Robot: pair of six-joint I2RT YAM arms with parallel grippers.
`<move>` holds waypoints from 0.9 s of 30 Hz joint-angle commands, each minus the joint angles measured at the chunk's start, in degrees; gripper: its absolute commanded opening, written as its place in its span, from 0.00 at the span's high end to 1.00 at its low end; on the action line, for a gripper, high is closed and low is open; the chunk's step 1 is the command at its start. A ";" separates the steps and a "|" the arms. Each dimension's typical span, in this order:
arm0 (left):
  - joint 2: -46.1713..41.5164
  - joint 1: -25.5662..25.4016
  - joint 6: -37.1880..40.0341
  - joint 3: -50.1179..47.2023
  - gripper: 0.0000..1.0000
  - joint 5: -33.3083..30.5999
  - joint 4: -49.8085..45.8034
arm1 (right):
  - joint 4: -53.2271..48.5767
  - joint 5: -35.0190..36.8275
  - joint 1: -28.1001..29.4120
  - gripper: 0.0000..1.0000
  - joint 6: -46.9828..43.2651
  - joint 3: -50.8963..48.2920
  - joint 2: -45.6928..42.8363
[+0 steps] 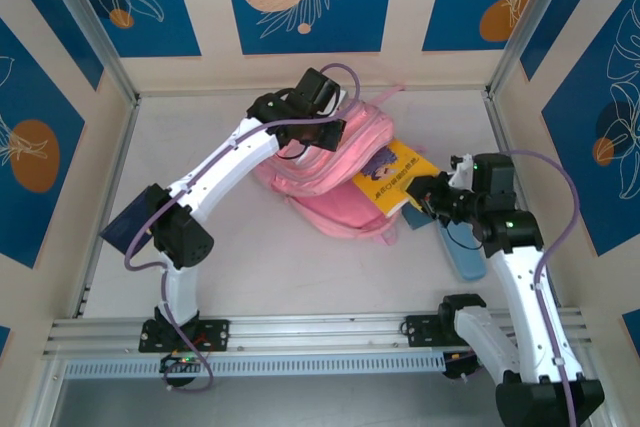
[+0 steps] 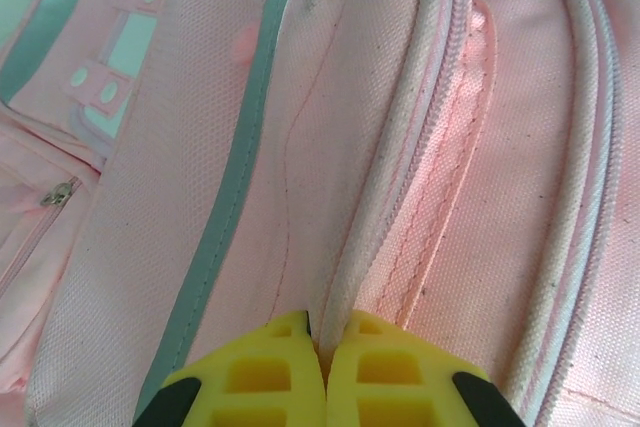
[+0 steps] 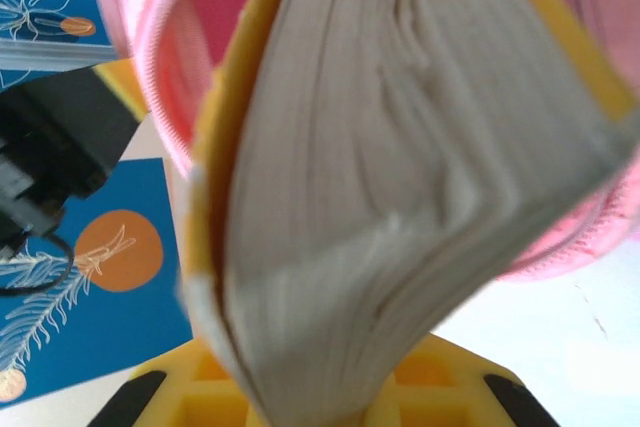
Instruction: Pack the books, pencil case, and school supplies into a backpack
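Right fingers point(image 1: 430, 195) clamp the yellow book point(image 1: 395, 175) by its near end. Its long axis runs toward ten o'clock, with the far end at the backpack point(image 1: 320, 172) opening. Beyond, left fingers point(image 2: 335, 377) are closed, pinching the backpack's zip edge.

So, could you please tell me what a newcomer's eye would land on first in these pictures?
The big pink backpack at mid-table draws the eye first, with the left claw pinching a fold beside its zip. Next comes the yellow book at its right, gripped by the right claw, its far end at the bag's opening.
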 commanded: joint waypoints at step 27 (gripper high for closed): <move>-7.13 4.59 -3.61 -4.12 1.00 5.84 9.22 | 53.19 16.64 18.46 0.87 24.01 -2.00 46.06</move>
